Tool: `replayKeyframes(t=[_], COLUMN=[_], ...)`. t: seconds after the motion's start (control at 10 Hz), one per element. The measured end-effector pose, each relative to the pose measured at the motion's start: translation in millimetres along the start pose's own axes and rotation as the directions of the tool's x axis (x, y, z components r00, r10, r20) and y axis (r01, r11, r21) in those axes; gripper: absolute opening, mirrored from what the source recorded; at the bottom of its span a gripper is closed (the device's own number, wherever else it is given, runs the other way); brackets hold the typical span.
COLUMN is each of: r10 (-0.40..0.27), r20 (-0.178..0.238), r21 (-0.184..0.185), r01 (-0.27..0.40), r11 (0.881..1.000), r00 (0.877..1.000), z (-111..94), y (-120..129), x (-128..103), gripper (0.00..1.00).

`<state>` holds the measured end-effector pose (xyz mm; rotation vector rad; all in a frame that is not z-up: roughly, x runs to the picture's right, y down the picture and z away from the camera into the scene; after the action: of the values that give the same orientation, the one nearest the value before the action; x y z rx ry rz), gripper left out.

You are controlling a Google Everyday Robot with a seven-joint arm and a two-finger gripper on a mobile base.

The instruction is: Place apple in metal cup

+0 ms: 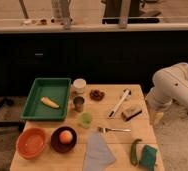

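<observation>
The apple, orange-yellow with a reddish blush, lies in a dark bowl near the table's front left. The metal cup, a small grey cylinder, stands upright in the middle of the table, just right of the green tray. My gripper hangs at the end of the white arm off the table's right edge, far from both the apple and the cup, and it holds nothing that I can see.
A green tray holds a yellow banana-like piece. A white container, light green cup, orange bowl, small dark dish, white brush, fork, grey cloth and green sponge lie around.
</observation>
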<state>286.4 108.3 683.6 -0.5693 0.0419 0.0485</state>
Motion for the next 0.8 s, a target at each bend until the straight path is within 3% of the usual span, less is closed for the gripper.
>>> replayKeyframes(t=[0.8], r10=[-0.002], r20=[0.012], r21=[-0.001], r01=[0.002], r11=[1.0], r00=[1.0], z=[0.9], y=[0.9], x=[2.1], gripper=[0.8])
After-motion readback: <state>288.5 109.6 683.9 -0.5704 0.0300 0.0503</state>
